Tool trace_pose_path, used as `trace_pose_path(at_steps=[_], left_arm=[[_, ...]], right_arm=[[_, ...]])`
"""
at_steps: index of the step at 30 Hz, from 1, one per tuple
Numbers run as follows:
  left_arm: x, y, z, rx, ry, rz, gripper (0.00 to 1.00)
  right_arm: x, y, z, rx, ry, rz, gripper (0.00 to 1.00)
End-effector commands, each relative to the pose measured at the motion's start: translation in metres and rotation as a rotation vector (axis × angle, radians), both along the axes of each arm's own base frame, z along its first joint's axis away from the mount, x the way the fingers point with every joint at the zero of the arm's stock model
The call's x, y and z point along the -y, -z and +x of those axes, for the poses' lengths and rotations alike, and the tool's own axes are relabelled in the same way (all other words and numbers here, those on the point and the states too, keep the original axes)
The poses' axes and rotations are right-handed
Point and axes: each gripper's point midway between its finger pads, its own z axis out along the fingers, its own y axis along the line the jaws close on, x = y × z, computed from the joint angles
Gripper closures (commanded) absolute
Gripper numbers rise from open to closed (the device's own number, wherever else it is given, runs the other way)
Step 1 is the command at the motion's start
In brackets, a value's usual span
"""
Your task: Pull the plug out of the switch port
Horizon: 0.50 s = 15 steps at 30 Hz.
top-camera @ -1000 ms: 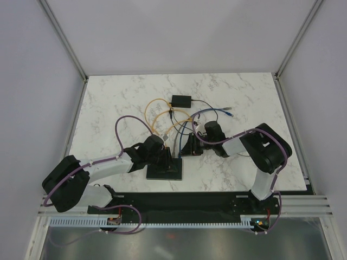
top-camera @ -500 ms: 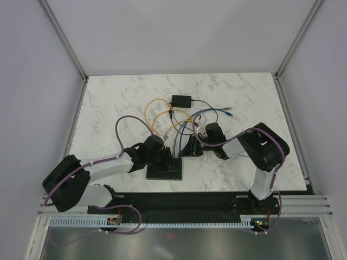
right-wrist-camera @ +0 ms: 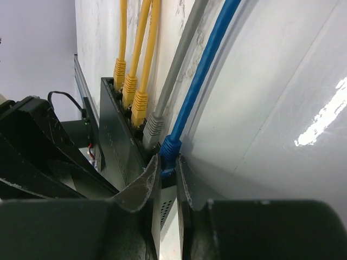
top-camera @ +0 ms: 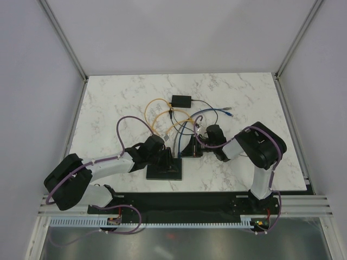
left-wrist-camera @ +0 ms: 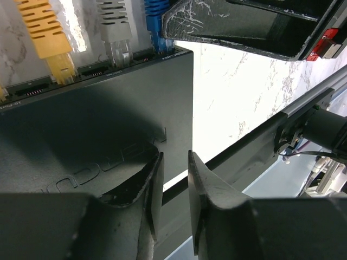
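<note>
The switch (top-camera: 165, 172) is a flat black box near the table's front, with ports along its far edge. Yellow plugs (right-wrist-camera: 140, 103), a grey plug (right-wrist-camera: 153, 129) and a blue plug (right-wrist-camera: 169, 147) sit in those ports. My right gripper (right-wrist-camera: 168, 162) is shut on the blue plug at the end port, one finger on each side of it. My left gripper (left-wrist-camera: 174, 162) stands open at the switch's (left-wrist-camera: 97, 124) near right edge. Its left finger (left-wrist-camera: 154, 184) rests on the top face and nothing lies between the jaws. From above, both grippers (top-camera: 168, 160) (top-camera: 190, 149) meet over the switch.
Yellow, grey and blue cables (top-camera: 162, 119) loop across the table's middle toward a smaller black box (top-camera: 181, 100) at the back. A loose blue cable end (top-camera: 230, 112) lies to the right. The black base rail (top-camera: 184, 200) runs along the near edge.
The right gripper's jaws have closed onto the blue plug, and that arm has shifted slightly toward the switch. The left gripper has barely moved.
</note>
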Motion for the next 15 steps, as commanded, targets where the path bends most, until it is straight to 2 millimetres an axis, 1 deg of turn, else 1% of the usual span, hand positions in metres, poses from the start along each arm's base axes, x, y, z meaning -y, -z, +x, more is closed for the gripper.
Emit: trace_pose_path(at_steps=[1,3,5,6,7,10,15], left_arm=[[-0.015,0.021,-0.008,-0.059,-0.035,0.075,0.69],[-0.018,0.025,-0.011,-0.077,-0.044,0.092,0.71],[-0.02,0.028,-0.012,-0.094,-0.059,0.104,0.74],[-0.022,0.03,-0.014,-0.104,-0.063,0.111,0.76],[-0.023,0.032,-0.015,-0.114,-0.072,0.115,0.77],[-0.026,0.038,-0.019,-0.136,-0.078,0.132,0.8],[-0.027,0.043,-0.02,-0.151,-0.078,0.142,0.82]], right_arm=[[0.003,0.019,0.0,-0.015,0.057,-0.042,1.0],[0.005,0.02,0.002,-0.028,0.096,-0.04,1.0],[0.008,0.019,0.01,-0.018,0.152,-0.04,1.0],[0.01,0.02,0.01,-0.021,0.173,-0.041,1.0],[0.009,0.016,0.013,-0.019,0.199,-0.025,1.0],[0.014,0.02,0.018,-0.035,0.265,-0.033,1.0],[0.014,0.02,0.023,-0.086,0.323,-0.013,1.0]])
